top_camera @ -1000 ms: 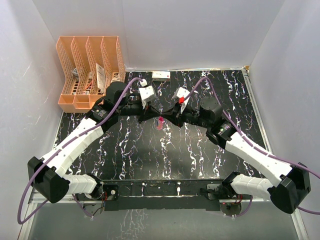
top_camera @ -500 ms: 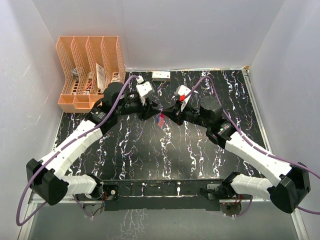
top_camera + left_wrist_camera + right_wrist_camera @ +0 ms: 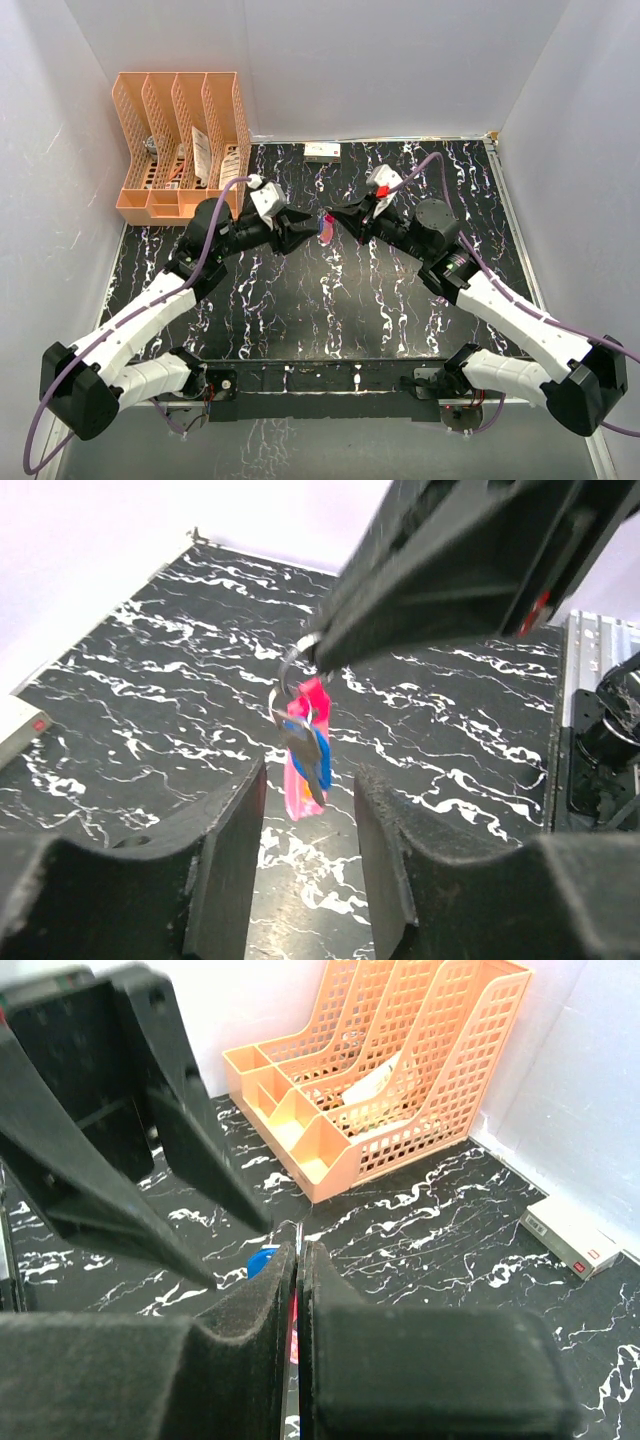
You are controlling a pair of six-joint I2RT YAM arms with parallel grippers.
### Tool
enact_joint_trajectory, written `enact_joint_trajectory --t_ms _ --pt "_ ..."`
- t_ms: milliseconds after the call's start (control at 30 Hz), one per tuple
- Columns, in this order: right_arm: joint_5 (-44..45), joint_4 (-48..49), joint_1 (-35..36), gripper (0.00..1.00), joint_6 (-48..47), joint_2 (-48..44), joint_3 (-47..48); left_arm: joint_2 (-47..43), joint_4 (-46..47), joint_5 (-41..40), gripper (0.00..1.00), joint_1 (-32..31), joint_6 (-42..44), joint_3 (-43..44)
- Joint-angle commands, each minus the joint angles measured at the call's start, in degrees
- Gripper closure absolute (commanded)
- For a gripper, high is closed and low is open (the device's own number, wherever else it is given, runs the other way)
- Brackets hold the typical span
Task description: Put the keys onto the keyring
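Nearest: left tool (image 3: 308,785), jaws apart, gripping nothing. Just past it, keyring (image 3: 287,670) dangles midair off right tool (image 3: 318,652), which is pinched tight on ring. Both keys (image 3: 308,752) seem threaded on, hanging beside red strap (image 3: 296,798), above surface (image 3: 150,680). Looks not done yet, left tool still has to grip blue key at ring.

keyring (image 3: 296,666) with keys (image 3: 306,752) hangs between left gripper (image 3: 304,229) and right gripper (image 3: 334,214); rack (image 3: 180,130) at back left of table (image 3: 300,310).

The keyring (image 3: 315,693) is half hidden at the top by the right gripper (image 3: 316,657) tips. The keys (image 3: 323,227) can't be told apart from above, way too tiny.
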Motion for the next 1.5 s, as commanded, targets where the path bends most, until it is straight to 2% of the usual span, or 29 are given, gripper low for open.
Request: enact_joint_trajectory --t_ms 0,100,400,733,833,1000,1033,1233,1467 --pt "1.89 7.77 0.13 1.0 2.46 -2.2 -0.81 -0.46 10.0 4.19 0.64 -0.15 -1.61 -2.26" --pt "1.68 8.89 0.09 1.0 3.25 -2.43 -1.23 0.55 11.61 4.09 0.66 -0.21 -1.22 -2.4" --pt "1.2 9.99 0.09 1.0 4.15 -2.44 -1.77 1.79 20.18 5.26 0.65 -0.32 -3.62 -4.23" --pt "1.1 10.72 0.16 1.0 4.54 -2.84 -2.0 4.23 19.47 5.48 0.67 -0.87 -4.18 -2.61" --pt "1.14 10.86 0.12 1.0 4.66 -3.09 -2.12 4.29 18.91 4.58 0.75 -1.02 -4.23 -2.49" --pt "1.51 11.17 0.15 1.0 4.69 -3.59 -2.25 4.09 17.68 3.15 0.98 -1.11 -4.28 -2.23" --pt "1.66 11.32 0.14 1.0 4.83 -3.63 -2.33 4.01 17.55 2.84 1.0 -1.14 -4.29 -2.14" --pt "2.33 13.77 0.13 1.0 6.29 -4.3 -3.57 4.74 16.9 3.41 1.0 -1.18 -5.18 -1.53" --pt "2.63 20.45 0.16 1.0 8.76 -4.0 -6.17 7.77 18.64 8.21 1.0 -1.2 -8.3 0.42"
